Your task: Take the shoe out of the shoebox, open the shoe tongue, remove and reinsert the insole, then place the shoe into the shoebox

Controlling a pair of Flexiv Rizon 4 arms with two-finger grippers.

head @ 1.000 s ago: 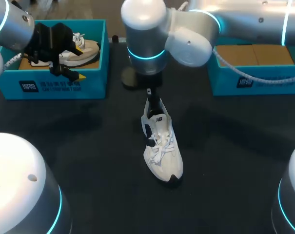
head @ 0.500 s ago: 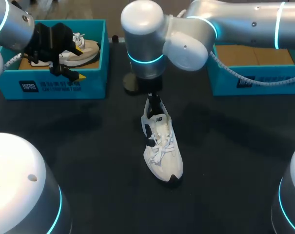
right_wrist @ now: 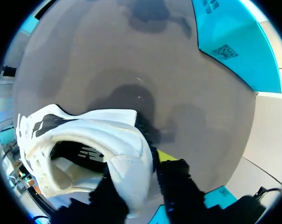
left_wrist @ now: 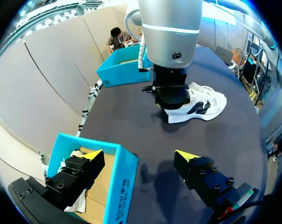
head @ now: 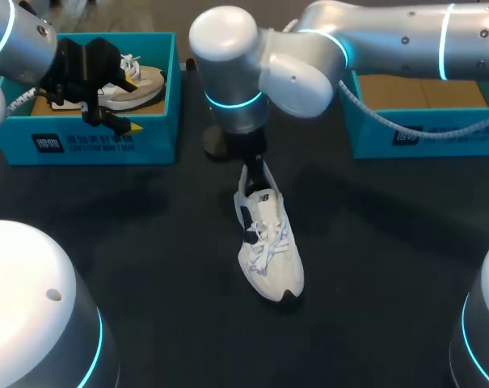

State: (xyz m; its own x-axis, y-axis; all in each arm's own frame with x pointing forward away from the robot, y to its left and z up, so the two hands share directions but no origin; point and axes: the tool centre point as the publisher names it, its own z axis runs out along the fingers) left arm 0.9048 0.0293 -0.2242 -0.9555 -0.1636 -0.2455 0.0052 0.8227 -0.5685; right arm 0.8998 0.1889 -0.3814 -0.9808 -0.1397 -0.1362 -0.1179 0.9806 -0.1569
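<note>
shoe (head: 280, 275) out on the tabletop (head: 147, 242), my right pincer (right_wrist: 141, 172) clenched on its heel, left pincer (left_wrist: 140, 155) released well away from it; I reckon tongue-opening next, needing left at the laces (head: 264, 238).

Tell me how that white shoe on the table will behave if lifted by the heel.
The white shoe is probably light for its size, being a slim sneaker. Gripped at the heel collar by the right gripper, its toe would likely droop. The soft collar may fold, and the laces could dangle.
</note>
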